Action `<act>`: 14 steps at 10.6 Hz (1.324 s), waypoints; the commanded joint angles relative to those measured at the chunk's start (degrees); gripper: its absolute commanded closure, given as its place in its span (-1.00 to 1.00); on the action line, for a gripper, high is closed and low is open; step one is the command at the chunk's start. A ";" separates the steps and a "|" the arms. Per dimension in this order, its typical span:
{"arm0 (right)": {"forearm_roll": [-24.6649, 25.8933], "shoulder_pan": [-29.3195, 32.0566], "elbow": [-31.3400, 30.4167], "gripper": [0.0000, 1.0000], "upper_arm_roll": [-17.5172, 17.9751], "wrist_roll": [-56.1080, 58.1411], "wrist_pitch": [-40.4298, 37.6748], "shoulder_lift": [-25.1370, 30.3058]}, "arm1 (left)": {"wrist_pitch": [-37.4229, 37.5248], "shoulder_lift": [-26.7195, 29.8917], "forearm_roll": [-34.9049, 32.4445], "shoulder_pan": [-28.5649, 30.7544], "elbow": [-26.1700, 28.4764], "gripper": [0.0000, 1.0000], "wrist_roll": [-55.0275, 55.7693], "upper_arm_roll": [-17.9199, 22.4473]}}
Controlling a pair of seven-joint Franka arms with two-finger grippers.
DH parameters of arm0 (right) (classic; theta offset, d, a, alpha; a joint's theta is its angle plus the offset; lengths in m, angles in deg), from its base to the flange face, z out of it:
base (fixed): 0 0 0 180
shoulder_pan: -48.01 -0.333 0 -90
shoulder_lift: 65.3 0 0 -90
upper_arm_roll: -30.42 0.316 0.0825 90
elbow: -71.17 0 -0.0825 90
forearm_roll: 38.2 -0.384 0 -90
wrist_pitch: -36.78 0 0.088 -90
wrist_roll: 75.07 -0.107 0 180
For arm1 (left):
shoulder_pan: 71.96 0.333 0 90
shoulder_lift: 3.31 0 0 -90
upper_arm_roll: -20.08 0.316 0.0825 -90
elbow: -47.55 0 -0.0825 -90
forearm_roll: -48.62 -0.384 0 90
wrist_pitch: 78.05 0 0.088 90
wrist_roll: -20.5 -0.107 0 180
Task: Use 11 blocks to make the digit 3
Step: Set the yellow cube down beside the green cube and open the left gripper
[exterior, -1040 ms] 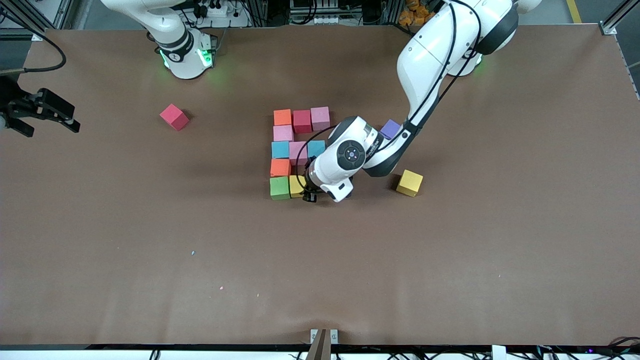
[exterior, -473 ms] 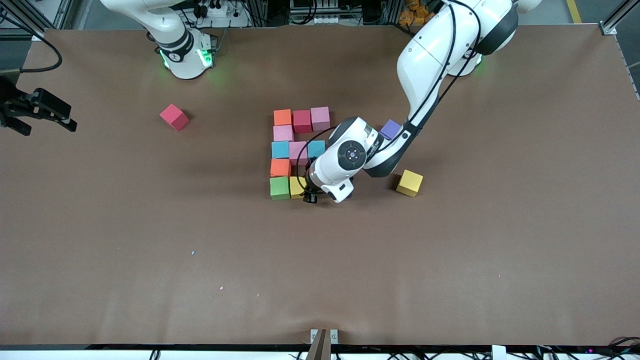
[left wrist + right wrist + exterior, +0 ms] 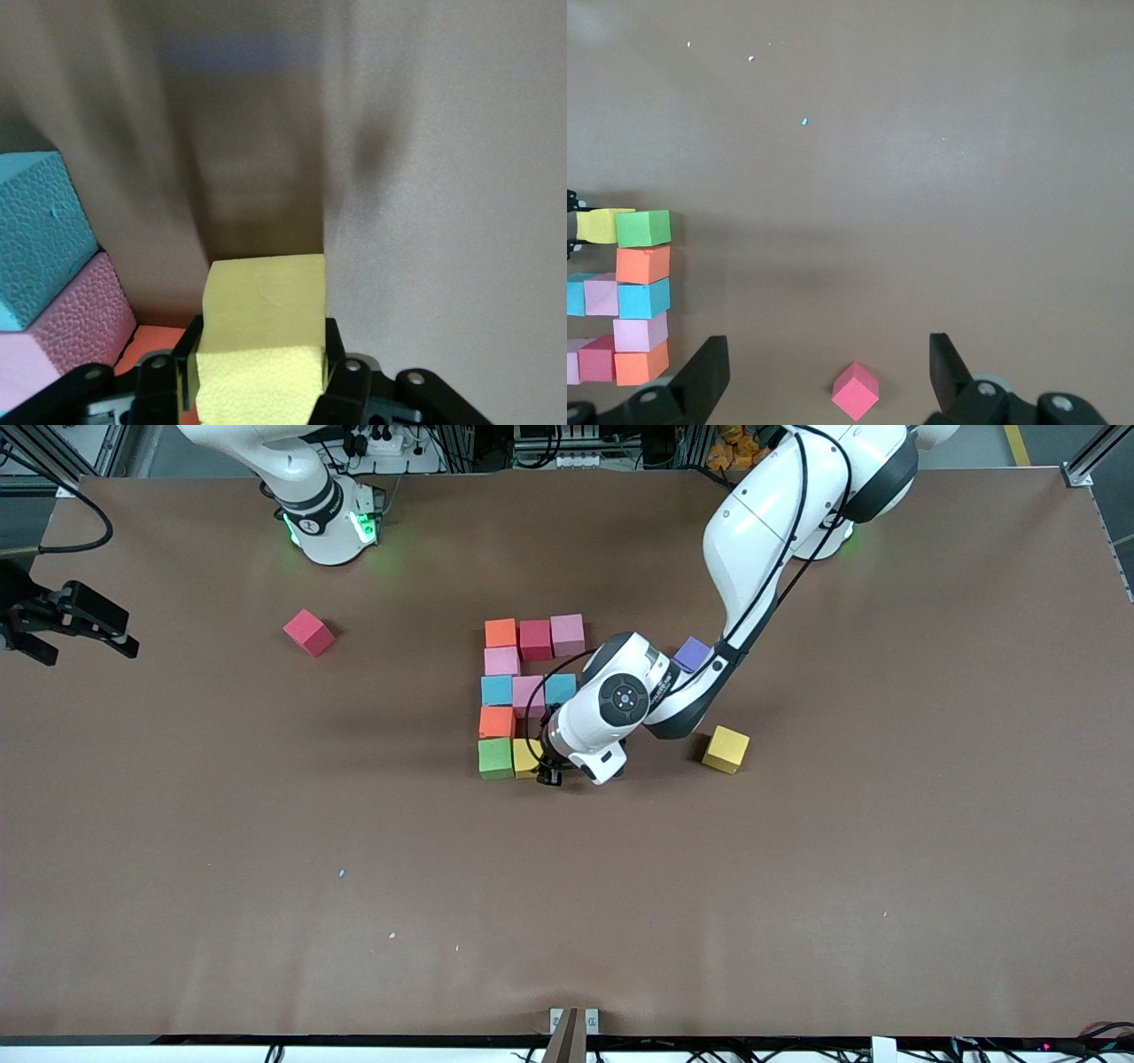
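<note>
So the whole scene sits on a big brown table (image 3: 797, 886) with a matte cover, a few tiny specks on the half nearest the front camera, otherwise bare there. Along the top edge you can see the robot bases, cables and metal framing.

The digit 3 (image 3: 523, 691) is roughly mid-table: orange, red, pink row farthest from the camera, a pink single, then blue-pink-blue, an orange single, and a green cube (image 3: 495, 758) starting the nearest row. The left gripper (image 3: 549, 769) is down at table level, fingers clamped on a yellow cube (image 3: 261, 341) that sits just beside the green one.

Loose stuff: another yellow cube (image 3: 726, 748) toward the left arm's end, a purple cube (image 3: 692, 653) peeking out by the left arm, and a pinkish-red cube (image 3: 309, 632) well apart toward the right arm's end.

The right gripper (image 3: 75, 624) waits over that end's table edge, fingers (image 3: 700, 376) spread wide with nothing in them.

Lots of open table all around the figure, especially on the camera's side of it.
</note>
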 commanded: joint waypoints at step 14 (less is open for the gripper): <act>-0.92 2.56 0.78 -1.00 1.38 0.40 -1.34 -1.12 | -1.00 0.90 -1.27 -0.58 0.51 -1.00 2.01 0.27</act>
